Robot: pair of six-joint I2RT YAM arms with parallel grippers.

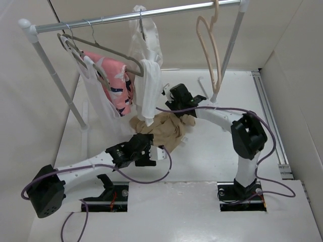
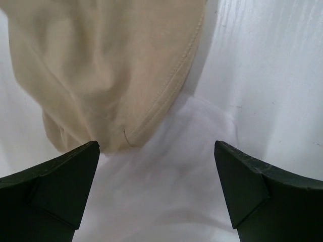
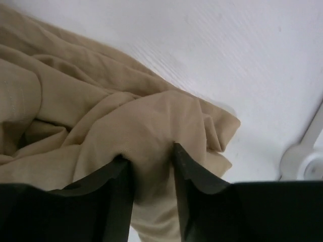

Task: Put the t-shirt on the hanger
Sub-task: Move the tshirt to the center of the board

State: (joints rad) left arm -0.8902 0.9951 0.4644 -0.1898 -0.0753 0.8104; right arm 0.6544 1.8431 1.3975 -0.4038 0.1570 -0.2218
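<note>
Two grippers meet at the t-shirt (image 1: 164, 128), a soft tan crumpled heap at mid-frame of the top view on the white table (image 1: 217, 151): the left gripper (image 2: 156, 147), nearest, is spread wide and holds nothing, a stitched hem lying just ahead of its fingers. At the heap's far edge the right gripper (image 3: 151, 164) is opening around a fold of the cloth. Farther back, upper right, the peach hanger (image 1: 216, 50) hangs from the rail (image 1: 126, 17).

Tan t-shirt (image 1: 166, 130), peach-beige hanger (image 1: 203, 48), pink garment (image 1: 117, 83) (dark and white marks), white garment (image 1: 150, 85), white table (image 1: 212, 148)
</note>
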